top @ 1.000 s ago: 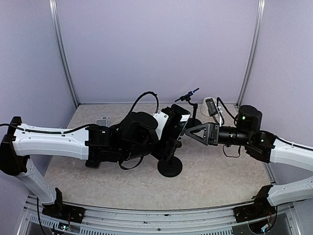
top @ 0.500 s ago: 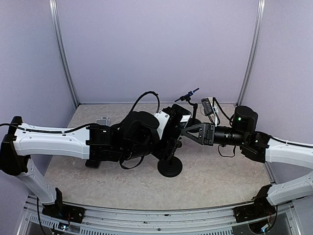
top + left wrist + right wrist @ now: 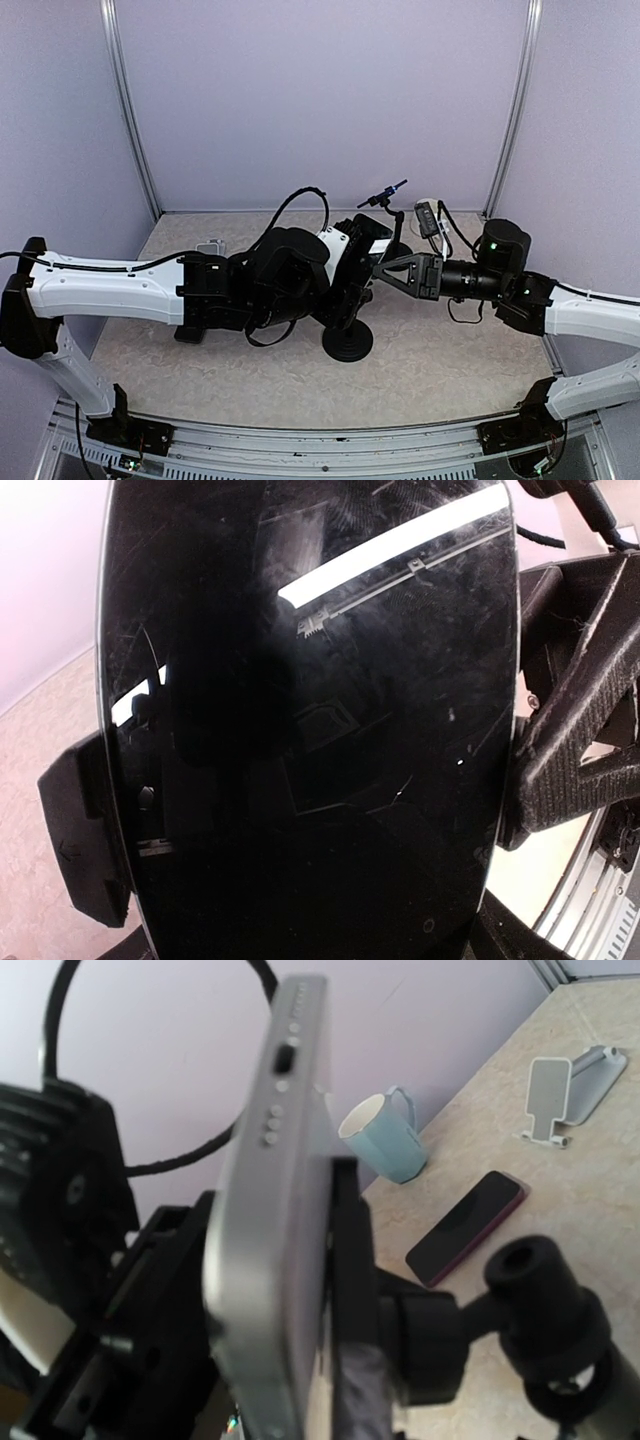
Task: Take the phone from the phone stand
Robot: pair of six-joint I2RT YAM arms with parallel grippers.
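Tool R [image 3: 381, 268]: top view, tips at right edge of phone [image 3: 366, 243], centre of frame. Spread or pinching, can't tell.
Tool L [image 3: 346, 268]: same view, on left side of phone, pressed in close. Jaws hidden, state can't tell.
Phone: upright in clamp of phone stand [image 3: 347, 342]. Stand's round base sits on tabletop [image 3: 450, 350], just below centre.
L wrist view: dark scratched screen fills frame. Smooth black block [image 3: 80, 830] hugs phone's lower-left edge. Textured black finger [image 3: 575, 740] lies against right edge; its partner isn't seen.
R wrist view: phone edge-on, centre-left, charging port toward cam. Clamp plate [image 3: 345, 1250] flat on its back, ball joint [image 3: 540, 1290] lower right.
Bkgd, R wrist view: pale blue mug [image 3: 385, 1135] centre; second phone [image 3: 465, 1228] flat on tabletop, right of centre; silver stand [image 3: 570, 1095] upper right.
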